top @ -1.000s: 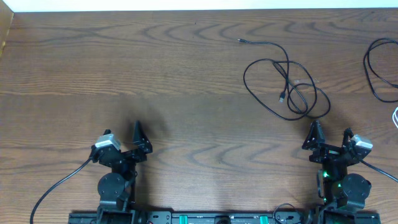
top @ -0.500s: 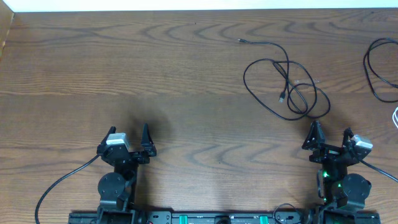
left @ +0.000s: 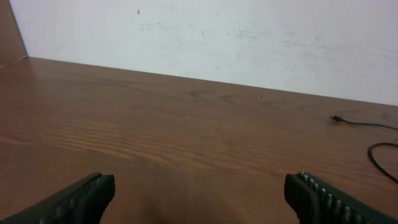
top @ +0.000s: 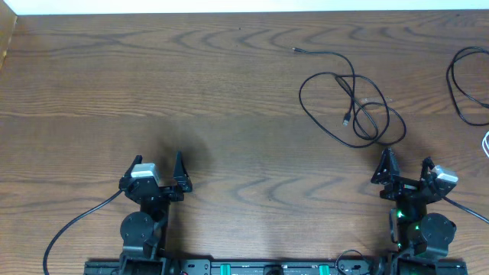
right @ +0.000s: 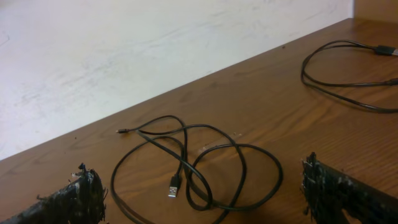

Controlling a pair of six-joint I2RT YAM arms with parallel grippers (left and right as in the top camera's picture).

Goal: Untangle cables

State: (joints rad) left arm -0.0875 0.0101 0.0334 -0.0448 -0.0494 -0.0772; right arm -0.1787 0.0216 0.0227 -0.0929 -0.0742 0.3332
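While looking down from overhead, finds the left gripper at seven o'clock on the table and the right gripper at five o'clock, both by the near edge. Shows the left claw spread wide and holding nothing, with only bare wood between its fingers in the left wrist view. Shows the right claw spread wide as well, likewise empty, its fingers framing the wood ahead.

Places the tangled black cable at two o'clock on the table, straight out at twelve o'clock from the right gripper, near it but not touching. Lies flat in several overlapping loops, with a USB plug inside the loops pointing back toward the claw and a small plug end trailing out at eleven o'clock from the coil.

Puts a second black cable at the right edge, between two and three o'clock, apart from the first and partly cut off by the frame. Catches a sliver of white cable just beneath it at three o'clock, mostly out of view. Keeps the left gripper well apart from every cable.
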